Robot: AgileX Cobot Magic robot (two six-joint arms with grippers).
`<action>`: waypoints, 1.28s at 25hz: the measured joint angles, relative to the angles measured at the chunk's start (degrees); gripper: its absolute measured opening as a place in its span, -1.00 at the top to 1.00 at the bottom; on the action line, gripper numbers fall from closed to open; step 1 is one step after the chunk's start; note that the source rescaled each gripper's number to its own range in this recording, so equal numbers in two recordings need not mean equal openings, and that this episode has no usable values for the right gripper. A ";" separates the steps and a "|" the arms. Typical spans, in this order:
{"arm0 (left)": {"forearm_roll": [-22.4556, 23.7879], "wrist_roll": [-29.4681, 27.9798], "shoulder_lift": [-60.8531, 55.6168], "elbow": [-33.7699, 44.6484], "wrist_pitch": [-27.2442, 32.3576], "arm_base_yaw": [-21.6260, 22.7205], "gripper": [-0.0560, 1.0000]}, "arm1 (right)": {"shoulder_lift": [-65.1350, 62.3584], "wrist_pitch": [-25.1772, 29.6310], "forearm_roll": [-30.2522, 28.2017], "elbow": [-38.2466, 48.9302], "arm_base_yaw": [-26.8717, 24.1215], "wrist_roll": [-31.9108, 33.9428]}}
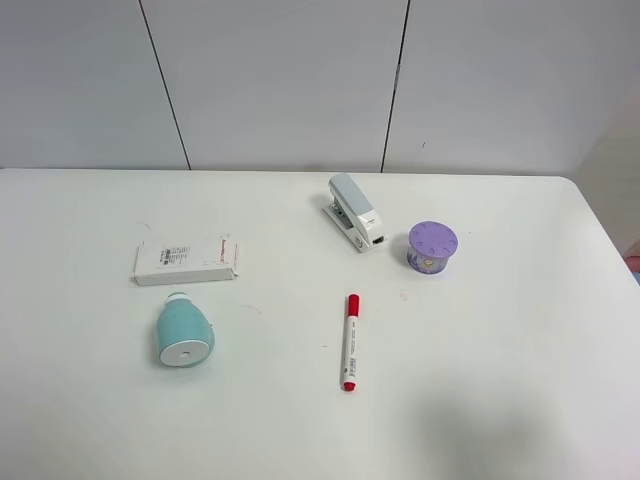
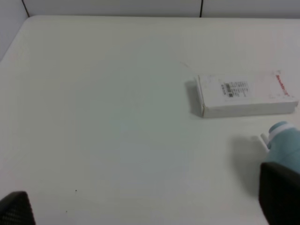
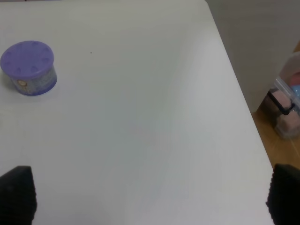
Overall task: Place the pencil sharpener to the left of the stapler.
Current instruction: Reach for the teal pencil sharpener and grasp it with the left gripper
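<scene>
White labelled box (image 1: pixel 187 260) sits out ahead of the left gripper (image 2: pixel 147 206), purple round tin (image 1: pixel 432 246) ahead of the right gripper (image 3: pixel 150 194), red marker (image 1: pixel 350 341) lying flat, well apart from both.

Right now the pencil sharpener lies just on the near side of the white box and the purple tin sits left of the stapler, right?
Not quite. In the exterior high view the purple tin sits right of the stapler, not left. The pencil sharpener does lie just on the near side of the white box.
</scene>
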 joint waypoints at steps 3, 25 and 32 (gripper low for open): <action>0.00 0.00 0.00 0.00 0.00 0.00 -0.83 | 0.00 0.00 0.00 0.00 0.00 0.00; -0.76 0.00 0.00 0.00 0.00 0.00 -0.83 | 0.00 0.00 0.00 0.00 0.00 0.00; -0.76 0.00 0.00 0.00 0.00 0.00 -0.83 | 0.00 0.00 0.00 0.00 0.00 0.00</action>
